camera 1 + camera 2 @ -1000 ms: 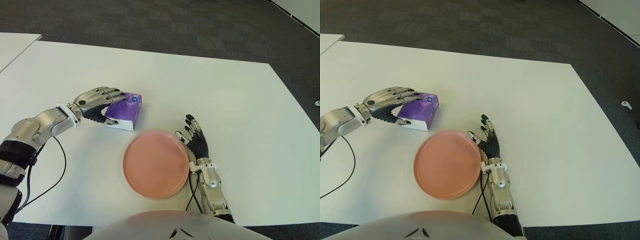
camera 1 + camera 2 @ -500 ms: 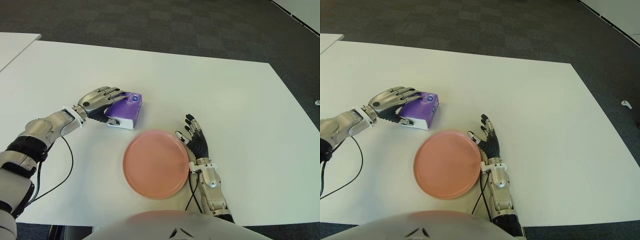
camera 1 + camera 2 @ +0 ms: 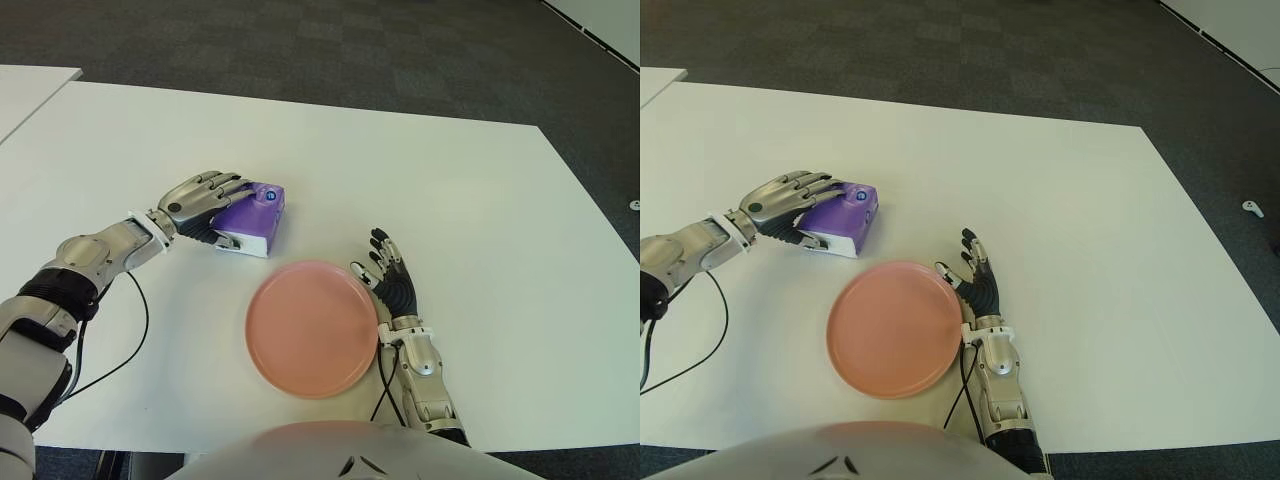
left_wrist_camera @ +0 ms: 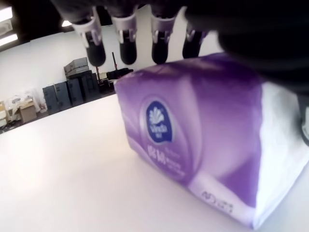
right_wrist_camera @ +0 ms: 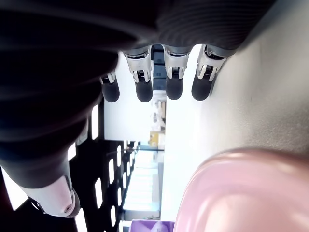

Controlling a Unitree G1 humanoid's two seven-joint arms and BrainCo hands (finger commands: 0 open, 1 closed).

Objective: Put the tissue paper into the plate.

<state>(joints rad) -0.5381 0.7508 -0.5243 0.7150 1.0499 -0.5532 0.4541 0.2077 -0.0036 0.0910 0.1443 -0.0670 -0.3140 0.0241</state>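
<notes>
Item 1. Purple and white soft plastic pack of tissue paper (image 3: 250, 219): is lying flat on the white rectangular surface (image 3: 470, 190), left of centre, just beyond the far-left edge of the plate and apart from it. No part of it is being lifted in the eye views. Its long axis is appearing to run from near-left to far-right, with the round blue logo at the far-right end and the white end panel turned toward the near side and the plate. The direction is being read from the eye views only and is being offered as a judgement.

Item 2. Left hand (image 3: 200, 205): is being laid over the left part of the pack, fingers (image 4: 126, 37) draped across its top and the thumb seemingly being set against the near side. A grasp is being judged as still to be formed for carrying the pack rightward and nearer, to the plate.

Item 3. Round flat pink plate (image 3: 312, 328): is standing near the front edge, holding nothing, within short reach of the pack.

Item 4. Right hand (image 3: 392, 283): is showing just right of the plate rim, fingers extended and spread, holding nothing; it is being judged as kept clear of the transfer path.
</notes>
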